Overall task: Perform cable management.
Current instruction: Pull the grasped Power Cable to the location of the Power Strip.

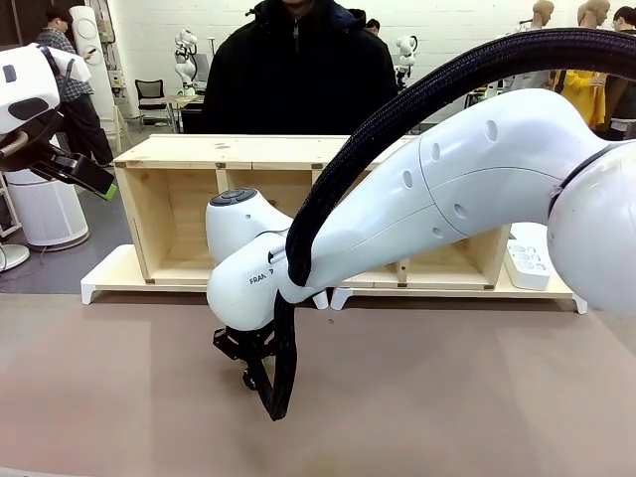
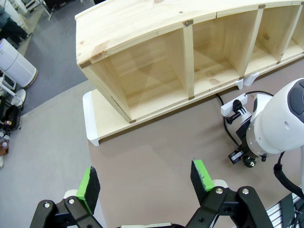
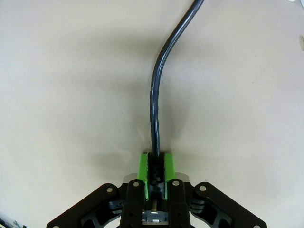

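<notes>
Between the 2 green pads (image 3: 142, 167) of the right pincer (image 3: 155, 160), which were pressed together on it, sat the cable (image 3: 154, 99). Its long axis ran straight ahead from the fingertips, in line with the pincer. Farther out it bent toward the right of the pincer's view and passed out at the top edge. It was thin, round, smooth and glossy black, and lay against the matte tan table (image 3: 61, 85).

The left pincer (image 2: 145, 178) hung above the table with its jaws spread wide and nothing between them. Ahead of it stood a pale wooden shelf (image 2: 142, 23) with open square compartments. Ahead and to its right was a white camera mount (image 2: 232, 105) with a black screw knob, fixed on the right arm's wrist. Beside it the cable curved toward the right pincer.
</notes>
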